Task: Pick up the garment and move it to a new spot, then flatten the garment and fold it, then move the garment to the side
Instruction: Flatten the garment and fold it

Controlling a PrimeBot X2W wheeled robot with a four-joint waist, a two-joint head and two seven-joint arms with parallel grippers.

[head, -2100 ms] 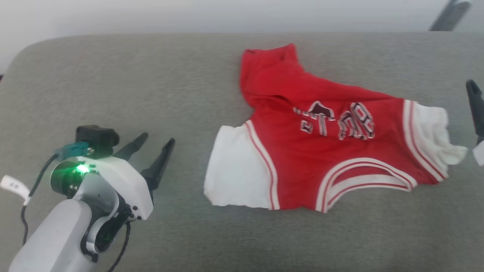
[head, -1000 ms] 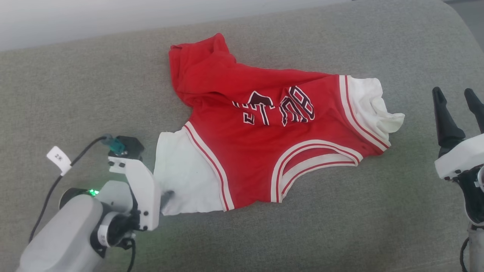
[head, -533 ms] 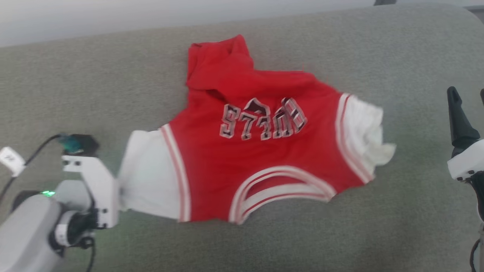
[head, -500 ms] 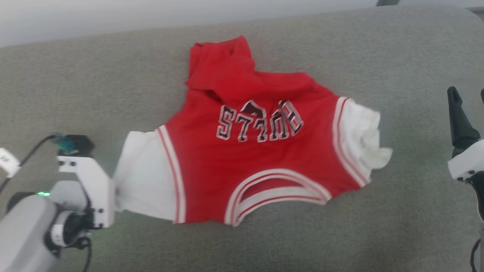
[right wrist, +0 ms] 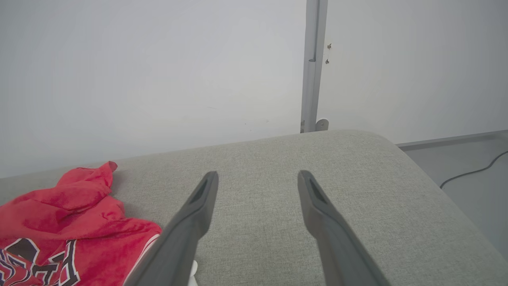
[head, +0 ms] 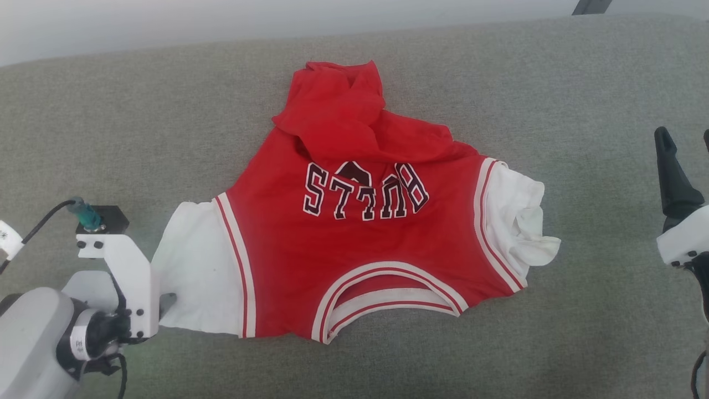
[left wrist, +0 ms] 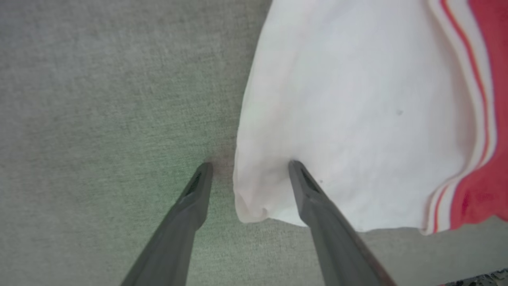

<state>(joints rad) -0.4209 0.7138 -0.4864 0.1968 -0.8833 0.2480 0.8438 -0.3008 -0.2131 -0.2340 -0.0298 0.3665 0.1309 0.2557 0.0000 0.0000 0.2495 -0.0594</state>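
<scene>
The grey cushion (head: 111, 138) is the biggest thing. It's soft & a bit rough, so cloth prob. drags on it.

The garment (head: 354, 249) lies in the mid of the cushion, neck at 6 o'clock, letters upside down to the robot. It looks light, thin & floppy, not slippery, and it can't break. It prob. won't keep its shape when lifted. A pull at one corner prob. just stretches it.

Its red bottom part (head: 338, 105) is bunched up at 12 o'clock, so that bit needs pulling flat.

Best spots to hold, I think, are the two white sleeves: left sleeve (head: 194, 266) at 8 o'clock, right sleeve (head: 520, 221) at 3 o'clock.

The left end effector (left wrist: 248, 165) is at 8 o'clock of the garment, fingers wide. One finger is over the sleeve, the other over the cushion, w/ the sleeve edge between them. Nothing is held.

The right end effector (right wrist: 258, 174) is wide too & empty, at 3 o'clock, apart from the garment.

Not much is in the way. A wall post (right wrist: 313, 63) & a floor cable (right wrist: 472, 172) are off the cushion. The left arm's own cable (head: 39, 227) hangs near, at 9 o'clock.
</scene>
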